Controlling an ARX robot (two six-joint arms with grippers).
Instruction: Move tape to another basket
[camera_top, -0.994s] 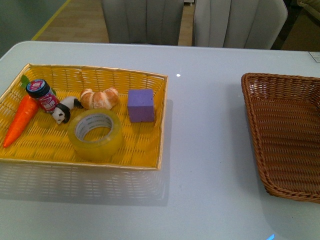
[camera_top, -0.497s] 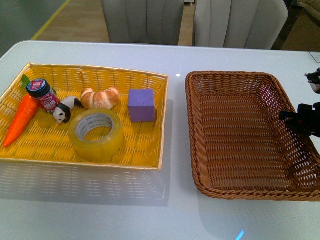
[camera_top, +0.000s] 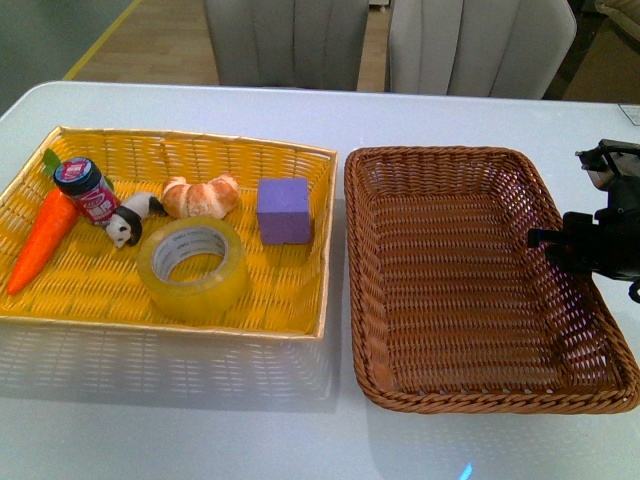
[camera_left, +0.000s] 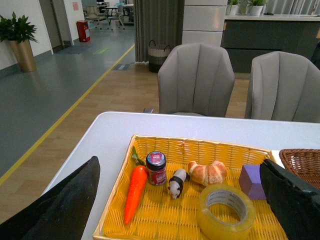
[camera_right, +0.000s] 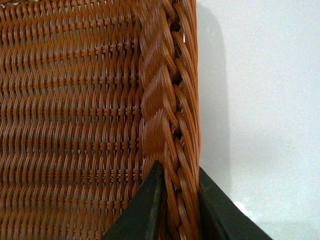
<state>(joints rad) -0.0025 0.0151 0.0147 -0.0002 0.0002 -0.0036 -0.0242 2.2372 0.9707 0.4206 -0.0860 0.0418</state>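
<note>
The tape (camera_top: 192, 268), a yellowish translucent roll with a white core, lies in the front middle of the bright yellow woven basket (camera_top: 200, 143). It also shows in the left wrist view (camera_left: 225, 211). The dark brown wicker basket (camera_top: 440, 390) stands empty just right of the yellow one. My right gripper (camera_top: 560, 240) is shut on its right rim; in the right wrist view the two fingers pinch the braided rim (camera_right: 167, 115). My left gripper (camera_left: 180, 200) is open, well above and in front of the yellow basket, out of the front view.
In the yellow basket lie a purple cube (camera_top: 282, 210), a croissant (camera_top: 200, 196), a toy panda (camera_top: 128, 222), a small jar (camera_top: 86, 189) and a toy carrot (camera_top: 42, 240). Two grey chairs (camera_top: 290, 40) stand behind the white table (camera_top: 430, 110).
The brown basket has slid left across the table, from the right edge of view to beside the yellow basket, with my right gripper holding its rim. The tape has not moved.
</note>
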